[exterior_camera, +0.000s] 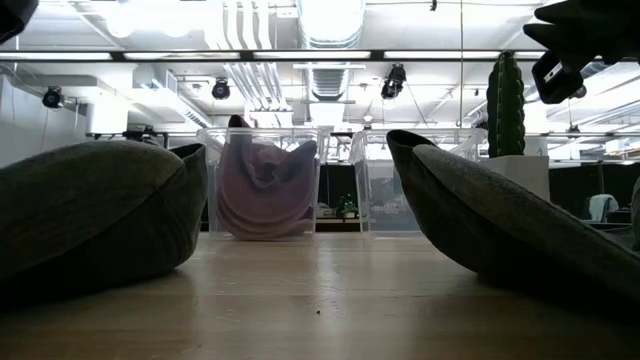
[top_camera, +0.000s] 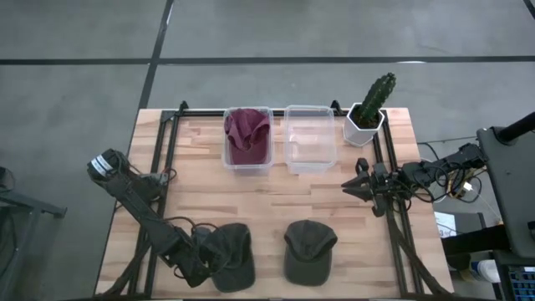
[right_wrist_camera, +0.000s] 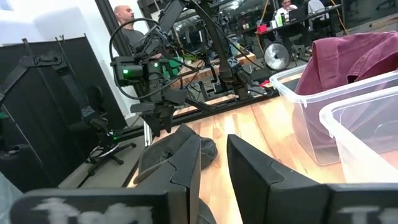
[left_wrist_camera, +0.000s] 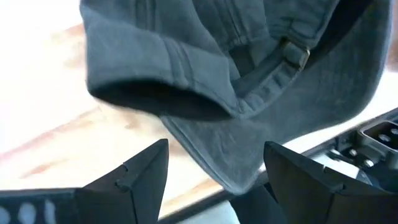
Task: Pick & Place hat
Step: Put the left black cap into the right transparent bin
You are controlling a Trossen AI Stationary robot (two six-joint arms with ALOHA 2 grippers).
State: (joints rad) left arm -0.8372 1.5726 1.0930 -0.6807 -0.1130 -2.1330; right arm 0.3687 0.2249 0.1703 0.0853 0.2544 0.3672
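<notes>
Two dark grey caps lie on the wooden table near its front edge: the left cap (top_camera: pixel 232 255) and the right cap (top_camera: pixel 308 251), both resting on their crowns, open undersides up. They also show in the low view, the left cap (exterior_camera: pixel 90 215) and the right cap (exterior_camera: pixel 500 230). My left gripper (top_camera: pixel 199 267) is open, low at the left cap's left side. In the left wrist view the cap's edge (left_wrist_camera: pixel 239 177), below its back strap and buckle (left_wrist_camera: pixel 295 55), reaches between the two fingers. My right gripper (top_camera: pixel 361 186) is open and empty above the table's right side.
At the back stand a clear bin (top_camera: pixel 247 159) holding maroon cloth (top_camera: pixel 247 130), a clear bin (top_camera: pixel 310 140) beside it, and a cactus in a white pot (top_camera: pixel 368 113). Black frame rails (top_camera: pixel 393 226) run along the table's sides. A person shows beyond the table (right_wrist_camera: pixel 127 18).
</notes>
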